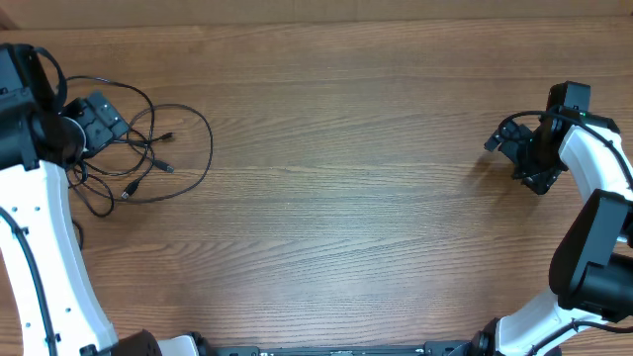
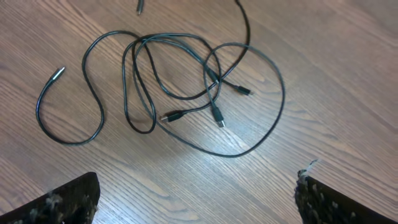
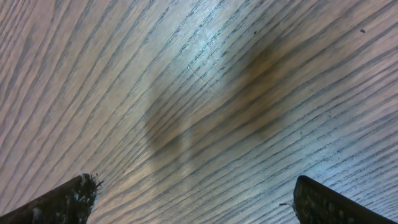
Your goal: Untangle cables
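Wood-grain surface (image 1: 346, 198), black cables (image 2: 186, 93) in a loose tangled heap at its far left, lying just ahead of the spread left fingers (image 2: 68, 202) without touching them, right fingers (image 3: 62, 202) also spread, empty, well apart at far right.

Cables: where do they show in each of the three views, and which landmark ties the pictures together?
Overhead: the cables lie at the far left in loose tangled loops, beside the left gripper.
Left wrist: the cables fill the upper middle, beyond the open fingertips.
Right wrist: not in it; only bare wood.
Shared landmark: the wood-grain table.
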`<state>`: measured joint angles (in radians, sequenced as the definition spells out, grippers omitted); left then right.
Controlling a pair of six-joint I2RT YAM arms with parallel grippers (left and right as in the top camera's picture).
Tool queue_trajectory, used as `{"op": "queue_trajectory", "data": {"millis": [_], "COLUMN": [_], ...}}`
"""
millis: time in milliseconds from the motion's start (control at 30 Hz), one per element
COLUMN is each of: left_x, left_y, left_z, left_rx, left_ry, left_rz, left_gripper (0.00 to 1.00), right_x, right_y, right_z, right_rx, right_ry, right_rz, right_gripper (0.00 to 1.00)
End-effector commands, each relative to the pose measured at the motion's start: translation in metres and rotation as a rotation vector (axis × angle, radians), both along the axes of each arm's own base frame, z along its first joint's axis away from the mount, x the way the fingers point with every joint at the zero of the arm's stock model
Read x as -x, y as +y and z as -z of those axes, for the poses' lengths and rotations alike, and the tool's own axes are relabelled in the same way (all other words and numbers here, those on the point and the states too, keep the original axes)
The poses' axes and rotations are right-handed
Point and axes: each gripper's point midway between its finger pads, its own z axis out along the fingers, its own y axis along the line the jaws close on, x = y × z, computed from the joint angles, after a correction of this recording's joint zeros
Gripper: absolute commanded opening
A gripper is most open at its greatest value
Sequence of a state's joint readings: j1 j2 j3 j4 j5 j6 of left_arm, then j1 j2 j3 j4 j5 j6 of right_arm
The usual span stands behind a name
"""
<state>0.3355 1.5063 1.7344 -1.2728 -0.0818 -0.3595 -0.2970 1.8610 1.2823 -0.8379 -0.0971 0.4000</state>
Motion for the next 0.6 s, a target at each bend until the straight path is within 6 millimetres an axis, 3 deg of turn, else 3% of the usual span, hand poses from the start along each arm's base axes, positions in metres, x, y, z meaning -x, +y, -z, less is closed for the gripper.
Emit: {"op": "queue_trajectory", "data": {"millis": [0, 167, 333, 567], "left_x": [-0.006, -0.018, -0.03, -0.005], "left_y": [-0.019, -0.031, -0.046, -0.056], "left_z": [0.008, 0.049, 0.103, 0.178], "left_rx": [0.022, 0.036, 0.077, 0.094], "left_ry": [0.009, 0.032, 0.004, -0.002], "left_rz": [0.077, 0.119, 0.167, 0.179], "left_gripper": [1.0, 1.0, 1.0, 1.0], "right_x": [0.001, 0.001, 0.001, 0.001], "right_y": [-0.002, -0.002, -0.002, -0.002], "right_z": [0.0, 0.0, 0.0, 0.0], "right_rx": [0.005, 0.005, 0.005, 0.005], "right_ry": [0.0, 0.0, 0.0, 0.0], "right_rz": [0.008, 0.008, 0.008, 0.008], "right_gripper": [1.0, 1.0, 1.0, 1.0]}}
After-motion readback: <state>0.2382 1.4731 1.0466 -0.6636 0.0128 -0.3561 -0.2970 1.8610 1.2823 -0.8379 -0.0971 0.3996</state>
